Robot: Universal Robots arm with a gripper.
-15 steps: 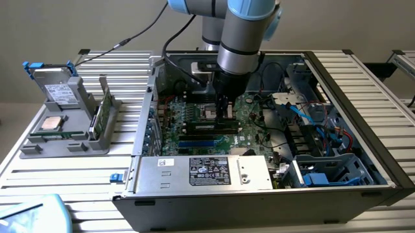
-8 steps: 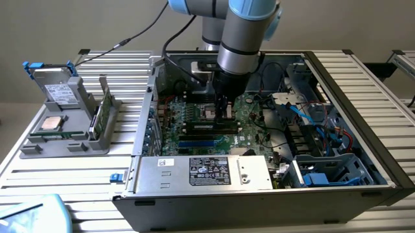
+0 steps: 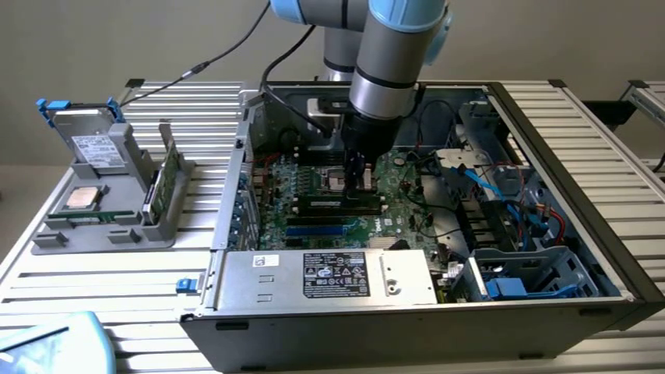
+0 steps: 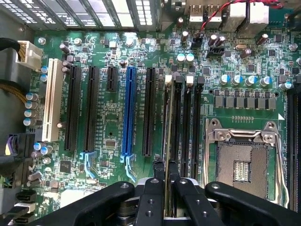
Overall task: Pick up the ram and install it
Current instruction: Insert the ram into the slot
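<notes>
At the exterior view's left, on the ribbed metal table, a grey plastic holder carries one boxy grey drive with blue tabs and one square silver processor chip. To its right stands the open dark computer case. The single robot arm reaches down into it, with its black tool low over the green motherboard.

In the wrist view the tool has its two fingers drawn to a narrow gap. They pinch the ram, a long, thin green circuit-board stick seen edge-on. It stands upright along a black memory slot, the one farthest from the empty silver processor socket and nearest the expansion slots. I cannot tell whether it is seated.

The likely trouble is a stick slightly skewed or tilted against its slot. Pressing then could jam it, bend the board, or twist it out of the thin grip.

I count one ram in the grip, one socket, what look like four memory slots beside it, and six expansion slots: one white, four black, one blue.
</notes>
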